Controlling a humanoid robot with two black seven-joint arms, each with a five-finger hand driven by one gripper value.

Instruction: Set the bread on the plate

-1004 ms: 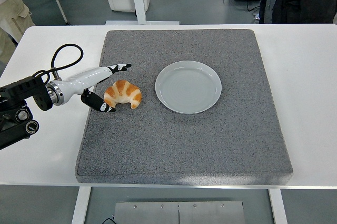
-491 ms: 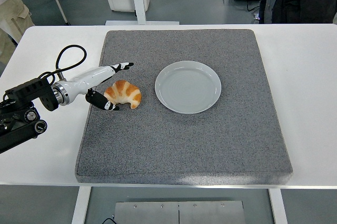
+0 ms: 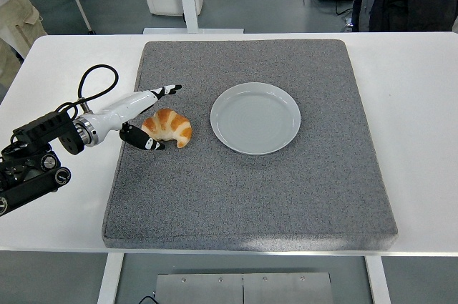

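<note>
A golden croissant (image 3: 168, 127) lies on the grey mat (image 3: 250, 189), left of an empty pale grey plate (image 3: 255, 117). My left hand (image 3: 154, 114) reaches in from the left and sits at the croissant's left end. Its fingers (image 3: 166, 91) stretch out above the bread and the thumb (image 3: 143, 141) curls under its near left side. The hand is spread around the croissant, not closed on it. The right arm is out of view.
The mat covers most of the white table (image 3: 422, 125). A black cable (image 3: 89, 82) loops over the table behind my left forearm. A person's legs (image 3: 16, 21) show at the top left, and dark equipment stands at the top right.
My left hand has moved slightly right, closer to the croissant, with the thumb coming against its near left side. The croissant and plate have not moved.
</note>
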